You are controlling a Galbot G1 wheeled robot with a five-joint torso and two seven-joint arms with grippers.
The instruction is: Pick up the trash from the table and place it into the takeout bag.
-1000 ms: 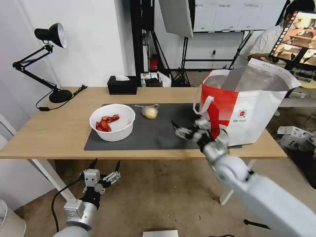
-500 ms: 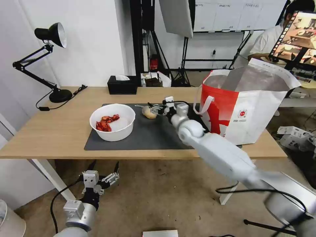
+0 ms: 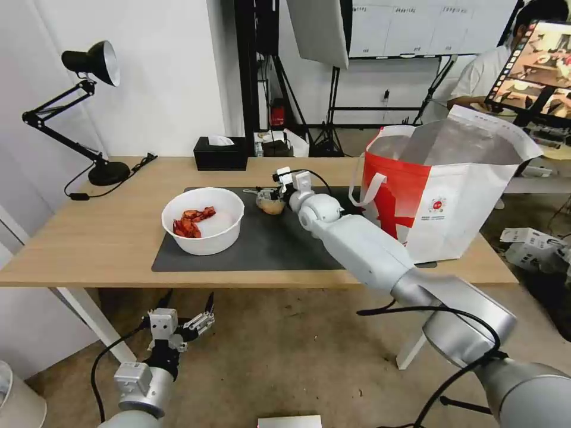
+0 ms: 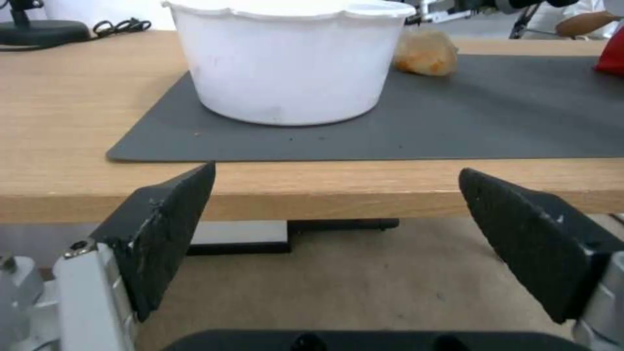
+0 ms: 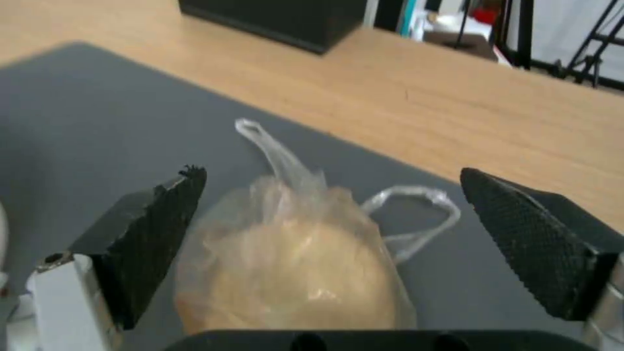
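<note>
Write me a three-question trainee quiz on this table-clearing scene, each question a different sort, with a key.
1. True or false: the right hand has shut on the small bag of food.
2. Multiple choice: where does the left hand sit? A) over the white bowl; B) below the table edge, in front of it; C) inside the takeout bag.
3. Fill in: the bowl and the small bag both rest on the dark grey ____.

Key:
1. False. It is open, a finger on either side of the bag.
2. B
3. mat
</note>
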